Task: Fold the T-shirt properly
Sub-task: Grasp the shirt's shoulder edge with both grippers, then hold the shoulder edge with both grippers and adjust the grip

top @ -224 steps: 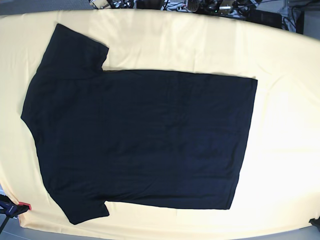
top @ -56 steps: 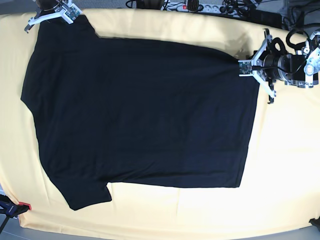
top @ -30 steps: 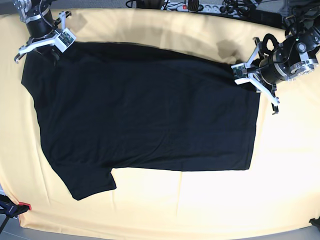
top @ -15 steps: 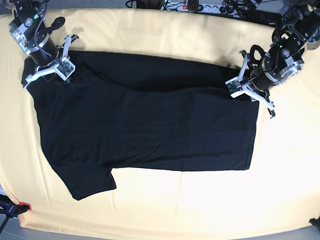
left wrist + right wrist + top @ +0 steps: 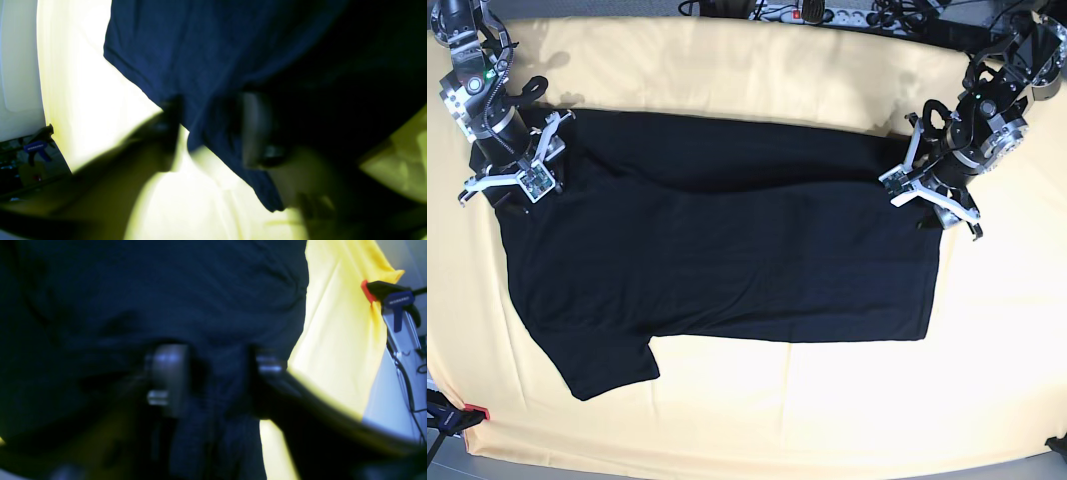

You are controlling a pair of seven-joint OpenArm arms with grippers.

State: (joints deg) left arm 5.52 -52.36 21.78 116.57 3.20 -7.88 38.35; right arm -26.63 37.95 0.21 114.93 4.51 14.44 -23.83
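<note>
The black T-shirt lies plain side up on the pale yellow cloth, with its far long edge folded over toward the near side. My left gripper, on the right of the base view, is opening at the shirt's far hem corner. In the left wrist view the fabric runs between the fingers. My right gripper, on the left of the base view, is opening at the far shoulder and sleeve part. In the right wrist view the fabric fills the gap between the fingers. The near sleeve lies flat.
A blue and red clamp pins the yellow cloth at the near left corner; it also shows in the right wrist view. Cables and a power strip lie beyond the table's far edge.
Both grippers have carried the shirt's far edge further toward the near side, so the folded-over strip has widened. The near half of the shirt has stayed in place.
</note>
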